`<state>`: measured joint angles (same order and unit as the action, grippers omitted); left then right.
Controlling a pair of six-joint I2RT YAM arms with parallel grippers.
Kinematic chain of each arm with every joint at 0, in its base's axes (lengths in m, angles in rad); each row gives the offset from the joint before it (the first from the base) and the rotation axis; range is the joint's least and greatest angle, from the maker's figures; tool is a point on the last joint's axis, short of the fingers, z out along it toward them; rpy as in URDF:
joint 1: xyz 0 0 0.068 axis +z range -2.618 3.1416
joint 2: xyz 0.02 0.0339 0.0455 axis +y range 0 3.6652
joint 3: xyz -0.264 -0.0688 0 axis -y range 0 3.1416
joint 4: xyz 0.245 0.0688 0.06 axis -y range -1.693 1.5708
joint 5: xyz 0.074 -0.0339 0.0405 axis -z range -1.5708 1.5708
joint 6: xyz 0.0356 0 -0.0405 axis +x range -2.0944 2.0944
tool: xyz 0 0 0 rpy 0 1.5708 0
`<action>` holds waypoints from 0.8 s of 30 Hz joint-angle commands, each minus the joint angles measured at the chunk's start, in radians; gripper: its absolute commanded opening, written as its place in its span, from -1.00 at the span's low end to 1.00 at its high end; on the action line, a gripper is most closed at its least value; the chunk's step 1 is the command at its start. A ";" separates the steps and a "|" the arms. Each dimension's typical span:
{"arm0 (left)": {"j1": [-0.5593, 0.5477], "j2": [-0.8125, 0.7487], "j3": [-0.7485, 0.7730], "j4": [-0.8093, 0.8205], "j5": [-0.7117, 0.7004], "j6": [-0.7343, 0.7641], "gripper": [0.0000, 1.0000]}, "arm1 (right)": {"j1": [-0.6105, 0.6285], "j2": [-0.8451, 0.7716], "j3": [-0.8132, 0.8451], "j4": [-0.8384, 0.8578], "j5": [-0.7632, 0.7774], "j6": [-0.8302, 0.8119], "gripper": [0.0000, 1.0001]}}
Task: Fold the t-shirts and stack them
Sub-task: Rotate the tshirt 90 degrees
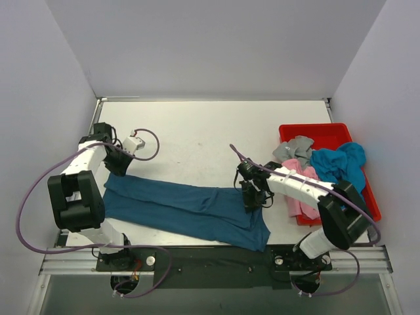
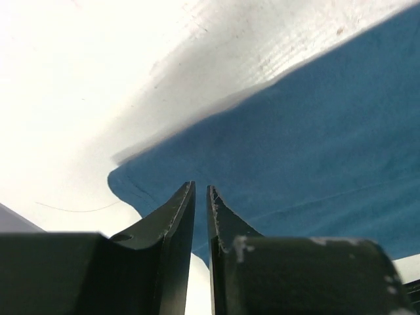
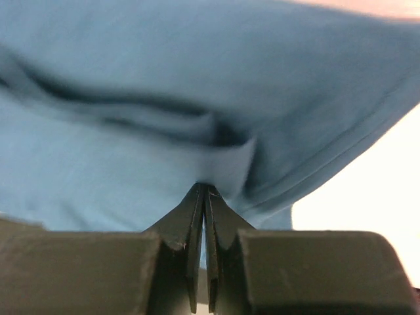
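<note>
Your R gripper jaws are clamped on a raised fold of the dark teal t-shirt. L gripper jaws are closed to a slit at the shirt's far-left corner, no cloth visibly caught. The shirt lies on the table, long axis left-right btwn both arms, running leftward from R's pinch. The other t-shirts sit bunched in the red tray.
</note>
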<state>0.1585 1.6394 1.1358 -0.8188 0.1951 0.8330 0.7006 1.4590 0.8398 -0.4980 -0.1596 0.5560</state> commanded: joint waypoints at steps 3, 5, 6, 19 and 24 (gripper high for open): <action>0.003 -0.007 0.084 -0.043 0.070 -0.046 -0.52 | -0.165 0.246 0.103 -0.059 0.187 0.026 -1.00; 0.001 -0.004 0.090 -0.048 0.066 -0.043 -0.51 | -0.231 0.358 0.247 -0.082 0.204 -0.023 -1.00; -0.002 -0.004 0.088 -0.051 0.057 -0.041 -0.51 | -0.269 0.429 0.353 -0.092 0.230 -0.036 -1.00; -0.048 0.011 0.019 0.018 0.070 -0.081 -0.48 | -0.375 0.787 1.377 -0.251 0.077 -0.271 -1.00; -0.050 0.039 -0.007 0.044 0.032 -0.063 -0.48 | -0.389 0.634 1.135 -0.229 0.104 -0.185 -1.00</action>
<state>0.1101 1.6608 1.1519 -0.8257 0.2398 0.7654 0.3141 2.2467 2.1128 -0.6643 -0.0620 0.3317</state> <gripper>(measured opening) 0.259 0.001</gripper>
